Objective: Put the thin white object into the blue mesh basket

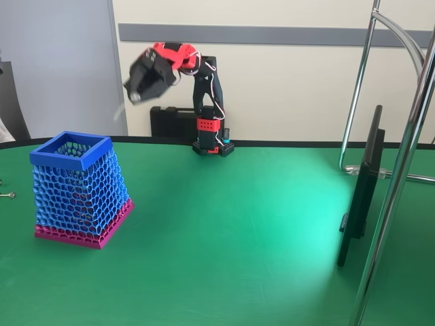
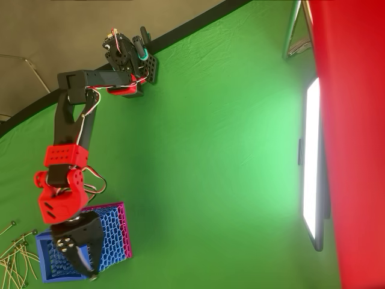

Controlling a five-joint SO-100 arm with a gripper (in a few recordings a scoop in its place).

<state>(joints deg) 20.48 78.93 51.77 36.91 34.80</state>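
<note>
The blue mesh basket (image 1: 78, 190) stands on the green table at the left, with a solid blue rim and a magenta base. From overhead its mesh wall (image 2: 111, 235) shows beside the arm. My red and black gripper (image 1: 138, 87) is raised high, above and behind the basket, and is blurred. In the overhead view the gripper (image 2: 89, 268) hangs high to the right of the basket's opening with its jaws close together. A pale thin streak, the thin white object (image 1: 120, 111), hangs from the gripper tip. It shows as a whitish line (image 2: 95, 259) along one finger.
Several thin sticks (image 2: 13, 259) lie on the table left of the basket. A small grey metal piece (image 1: 8, 195) sits at the left edge. A dark screen (image 1: 360, 197) and metal stand poles (image 1: 401, 170) occupy the right side.
</note>
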